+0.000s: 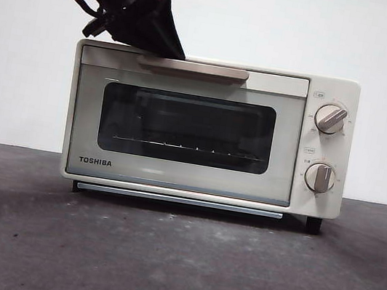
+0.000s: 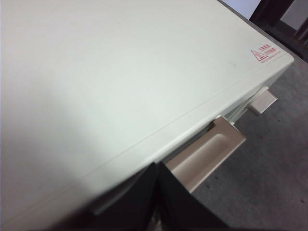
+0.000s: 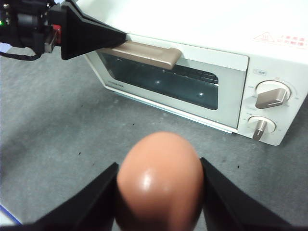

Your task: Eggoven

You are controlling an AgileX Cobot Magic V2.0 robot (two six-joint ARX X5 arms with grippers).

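The cream TOSHIBA oven [image 1: 173, 179] stands mid-table with its door closed. My left gripper [image 1: 166, 49] comes down from the upper left, jaws shut together, tips resting on the left end of the beige handle [image 1: 205, 69]. In the left wrist view the gripper [image 2: 156, 187] sits over the handle [image 2: 207, 154] at the edge of the oven top [image 2: 120, 72]. My right gripper [image 3: 159, 192] is shut on the reddish-brown egg [image 3: 159, 178] and holds it above the table in front of the oven [image 3: 231, 62]. The egg is out of the front view.
Two knobs [image 1: 330, 118] [image 1: 319, 177] sit on the oven's right panel. The oven stands on a dark grey table [image 1: 175, 260] with a white wall behind. The left gripper also shows in the right wrist view [image 3: 118, 36], at the handle [image 3: 149, 54].
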